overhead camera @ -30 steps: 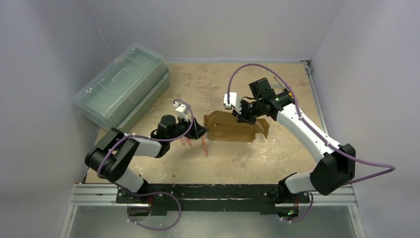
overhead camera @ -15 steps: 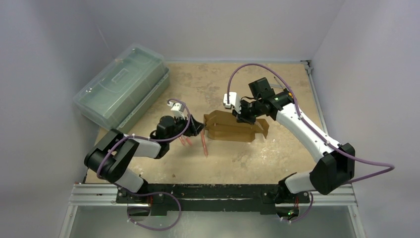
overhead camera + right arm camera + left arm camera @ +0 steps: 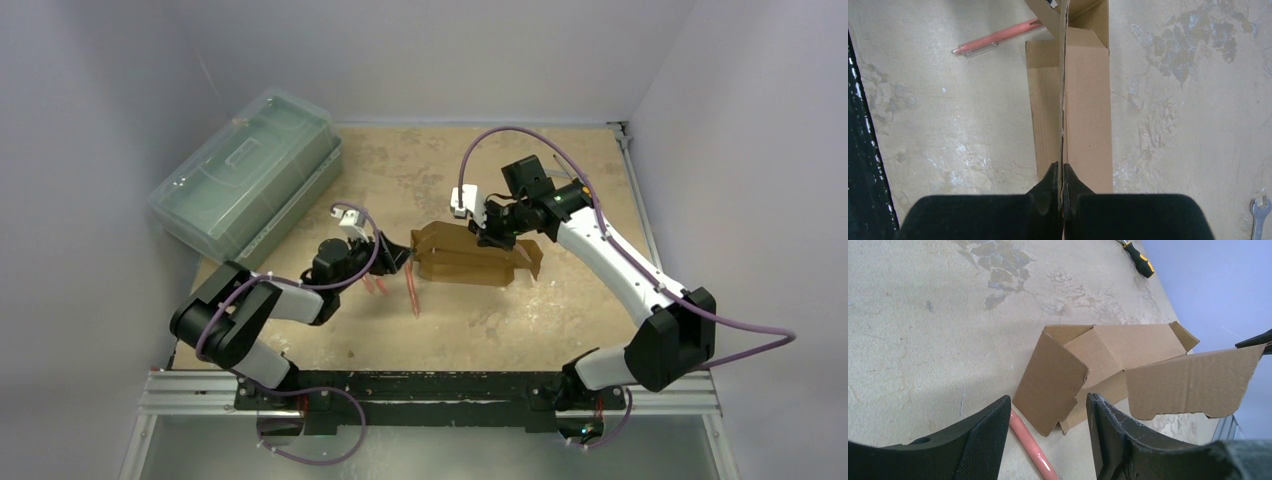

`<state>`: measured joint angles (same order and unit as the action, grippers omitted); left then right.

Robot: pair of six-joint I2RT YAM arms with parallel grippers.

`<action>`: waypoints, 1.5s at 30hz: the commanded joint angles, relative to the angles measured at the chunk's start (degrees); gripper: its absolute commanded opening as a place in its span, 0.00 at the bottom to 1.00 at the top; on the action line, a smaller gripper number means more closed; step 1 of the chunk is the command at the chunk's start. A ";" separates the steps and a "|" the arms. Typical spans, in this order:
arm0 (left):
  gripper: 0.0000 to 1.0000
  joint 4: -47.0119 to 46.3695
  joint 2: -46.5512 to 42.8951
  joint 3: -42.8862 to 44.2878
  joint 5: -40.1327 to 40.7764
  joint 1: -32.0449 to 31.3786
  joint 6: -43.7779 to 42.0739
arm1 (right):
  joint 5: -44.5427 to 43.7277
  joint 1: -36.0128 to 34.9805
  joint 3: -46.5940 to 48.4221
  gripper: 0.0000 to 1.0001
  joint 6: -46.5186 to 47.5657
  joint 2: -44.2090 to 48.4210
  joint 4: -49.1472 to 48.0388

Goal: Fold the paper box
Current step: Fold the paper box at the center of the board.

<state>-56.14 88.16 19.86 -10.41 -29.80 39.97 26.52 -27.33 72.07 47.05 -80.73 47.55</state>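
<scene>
The paper box (image 3: 468, 260) is a brown cardboard carton lying partly formed in the middle of the table, with its flaps loose. My right gripper (image 3: 497, 234) is above its right half. In the right wrist view this gripper (image 3: 1062, 167) is shut on the thin edge of an upright flap of the box (image 3: 1088, 115). My left gripper (image 3: 396, 256) is at the box's left end. In the left wrist view it (image 3: 1048, 402) stands open, and the box's end flap (image 3: 1050, 380) lies just ahead of the gap, untouched by the fingers (image 3: 985, 437).
A pink pen (image 3: 1030, 446) lies on the table under the left gripper, also seen as a pen (image 3: 993, 38) from the right wrist. A translucent green case (image 3: 245, 170) sits at the back left. A screwdriver (image 3: 1138, 259) and a wrench (image 3: 1260, 210) lie further off.
The left wrist has swung slightly left and turned, with its fingers staying at the box's left end. The right gripper and the box have barely moved.
</scene>
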 commanded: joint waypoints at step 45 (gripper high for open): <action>0.47 1.66 8.91 9.17 17.23 -10.28 -0.31 | 3.10 -0.15 2.64 0.00 -1.17 -0.79 -0.24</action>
<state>-53.04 96.12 27.22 10.15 -39.79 41.21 27.22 -27.33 72.44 46.87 -81.28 47.62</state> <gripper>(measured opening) 0.470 0.008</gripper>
